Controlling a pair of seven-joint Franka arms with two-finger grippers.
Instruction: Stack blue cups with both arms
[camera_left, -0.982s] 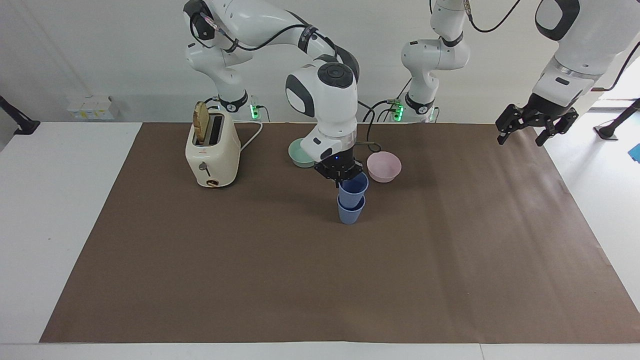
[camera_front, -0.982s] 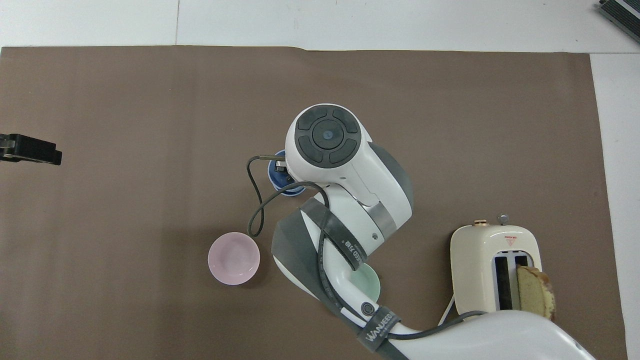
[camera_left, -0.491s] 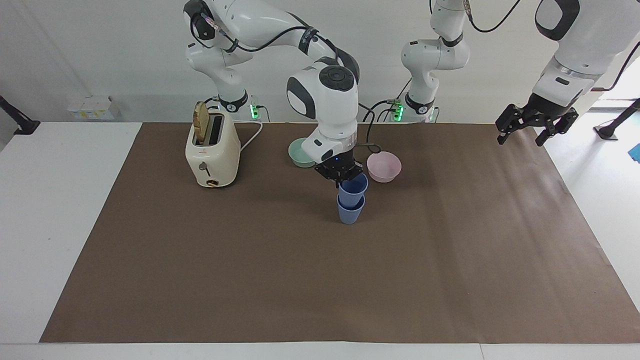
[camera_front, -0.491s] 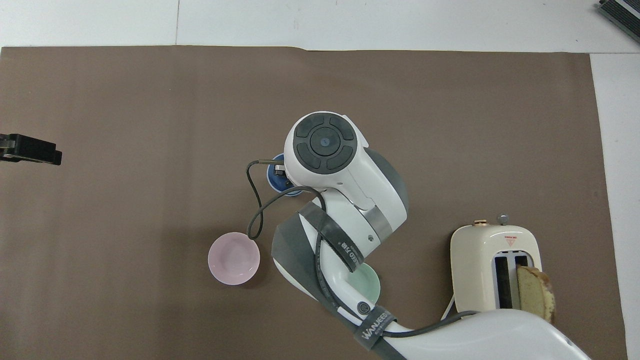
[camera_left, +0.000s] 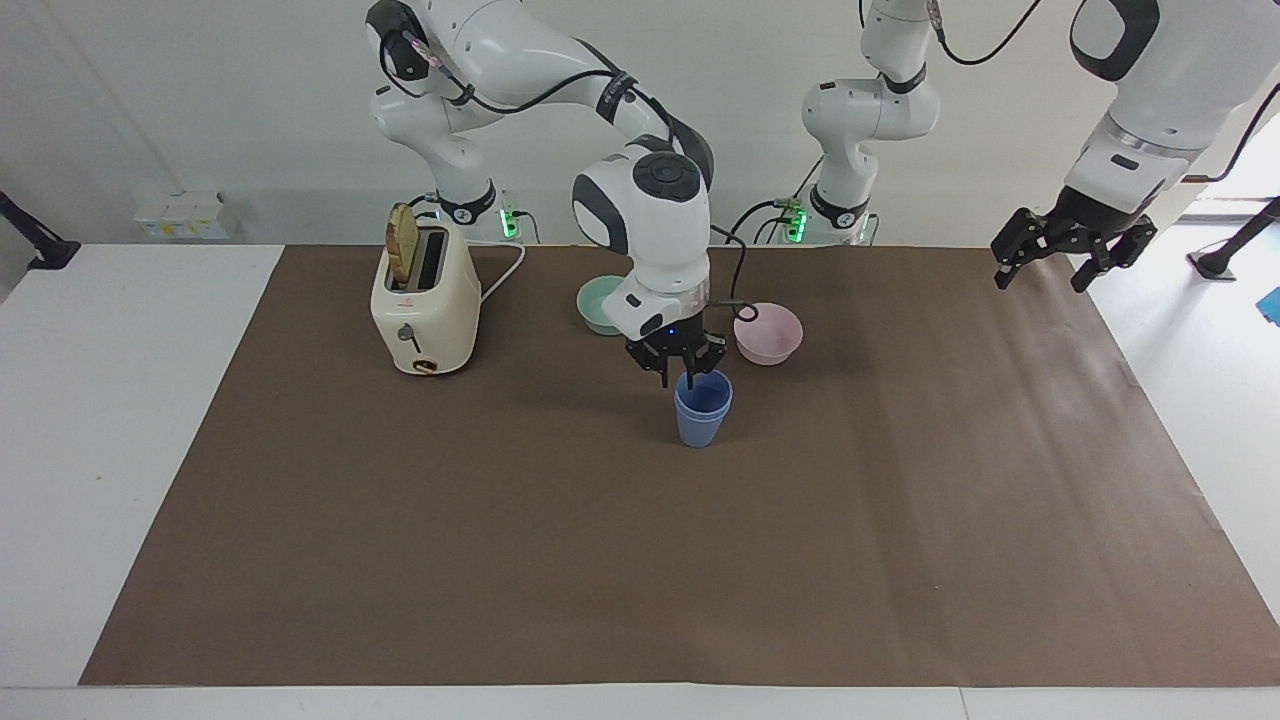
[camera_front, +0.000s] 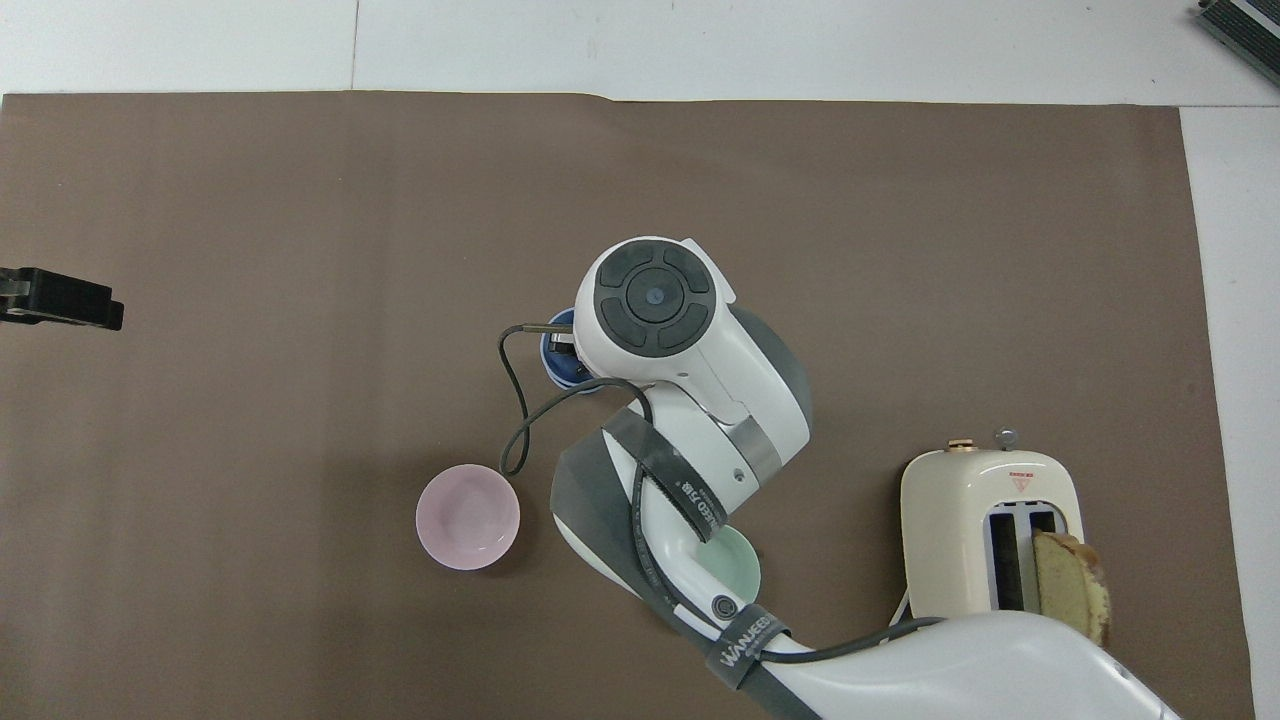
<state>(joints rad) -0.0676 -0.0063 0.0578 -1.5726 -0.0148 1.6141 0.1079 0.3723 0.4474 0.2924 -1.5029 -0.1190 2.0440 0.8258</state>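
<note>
My right gripper (camera_left: 684, 374) hangs parted over the nested blue cups (camera_left: 702, 410), one finger inside; my left gripper (camera_left: 1072, 252) waits open, empty.

A brown mat (camera_left: 640, 560) covers a white table (camera_left: 120, 400) before a plain white wall (camera_left: 200, 100).

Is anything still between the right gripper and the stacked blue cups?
Nothing visible: the right gripper is directly over the blue cups, one finger dipping into the upper cup's mouth. Left gripper waits open.
</note>
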